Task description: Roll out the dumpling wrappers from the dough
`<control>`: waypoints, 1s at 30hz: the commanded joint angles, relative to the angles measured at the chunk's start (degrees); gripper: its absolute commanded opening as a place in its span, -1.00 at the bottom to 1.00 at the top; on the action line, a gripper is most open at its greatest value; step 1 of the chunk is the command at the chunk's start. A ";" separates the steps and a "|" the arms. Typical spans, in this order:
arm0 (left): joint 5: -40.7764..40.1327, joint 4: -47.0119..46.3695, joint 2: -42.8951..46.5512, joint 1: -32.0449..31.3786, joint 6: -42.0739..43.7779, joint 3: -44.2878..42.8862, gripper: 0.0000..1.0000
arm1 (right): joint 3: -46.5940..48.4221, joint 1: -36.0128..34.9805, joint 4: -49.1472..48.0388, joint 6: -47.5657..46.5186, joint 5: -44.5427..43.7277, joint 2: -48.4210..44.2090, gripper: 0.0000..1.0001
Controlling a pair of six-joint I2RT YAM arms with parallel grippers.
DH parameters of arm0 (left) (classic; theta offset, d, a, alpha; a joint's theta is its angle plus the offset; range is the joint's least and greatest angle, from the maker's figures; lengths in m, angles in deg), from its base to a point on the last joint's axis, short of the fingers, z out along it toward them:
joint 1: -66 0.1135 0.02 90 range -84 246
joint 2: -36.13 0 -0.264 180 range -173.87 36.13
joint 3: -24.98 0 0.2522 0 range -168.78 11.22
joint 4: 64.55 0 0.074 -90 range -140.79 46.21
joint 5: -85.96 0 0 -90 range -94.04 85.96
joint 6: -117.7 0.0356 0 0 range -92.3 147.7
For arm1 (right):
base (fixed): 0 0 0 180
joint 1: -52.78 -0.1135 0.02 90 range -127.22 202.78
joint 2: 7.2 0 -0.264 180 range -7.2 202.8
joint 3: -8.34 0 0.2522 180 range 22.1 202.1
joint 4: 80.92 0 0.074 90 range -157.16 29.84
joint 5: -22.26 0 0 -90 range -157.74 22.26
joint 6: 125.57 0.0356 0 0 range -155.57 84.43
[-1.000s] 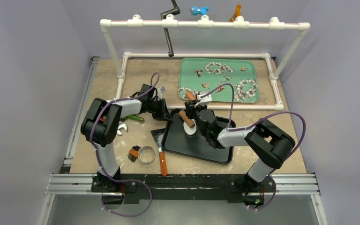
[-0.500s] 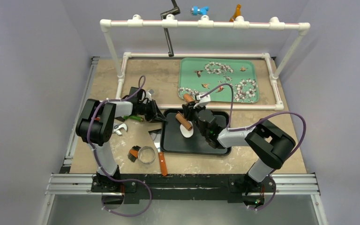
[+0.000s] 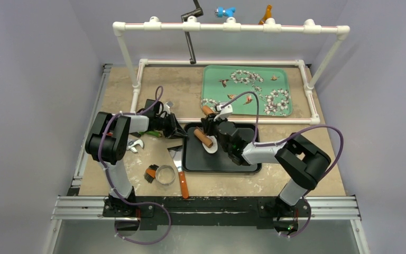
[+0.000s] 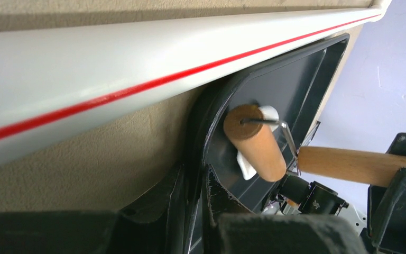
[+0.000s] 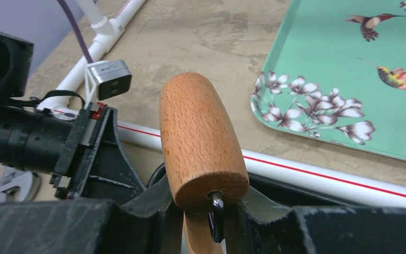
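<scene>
Fig.: top view plus both wrist views, as I saw them from the remote station.

L gripper (image 3: 178,130): pinched on the left rim of the black tray (image 3: 232,161). In my left wrist view the rim sat betw. the two fingers, which pressed on it from either side.

R gripper (image 3: 210,128): closed around the wooden handle of the roller (image 3: 204,138). In my right wrist view the drum showed down betw. the fingers and the handle stood just above them.

Roller: short wooden drum on a wire yoke w/ a wooden handle. The drum lay across the far-left part of the black tray, touching the dough.

Dumpling wrapper (image 3: 211,147): one thin white round disc, flat on the floor of the black tray, toward its far-left corner and partly under the drum. White dough showed on both sides of the drum in my left wrist view.

Black tray: on the tan table betw. the two arms, its far edge just beside the red-striped PVC rail (image 4: 137,58).

Green tray (image 3: 217,74): flower and hummingbird print, beyond that rail, inside the PVC frame, well apart from the dough.

Ring cutter (image 3: 165,174): metal, on the table near-left of the black tray, not touching it.

Scraper (image 3: 183,182): orange handle, lying betw. the cutter and the tray's near-left corner.
</scene>
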 commanded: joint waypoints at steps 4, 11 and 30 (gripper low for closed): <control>-7.87 0.35 -3.62 1.35 -1.52 0.70 -1.00 | -0.63 1.61 -4.48 5.29 12.32 -7.52 -1.00; -7.72 1.11 -4.04 1.35 -1.03 0.17 -1.00 | -1.03 1.60 -0.79 1.75 12.60 -11.47 -1.00; -7.14 2.37 -5.35 1.35 -0.71 -0.88 -1.00 | -13.02 2.13 -27.68 -19.76 6.55 -1.44 -1.00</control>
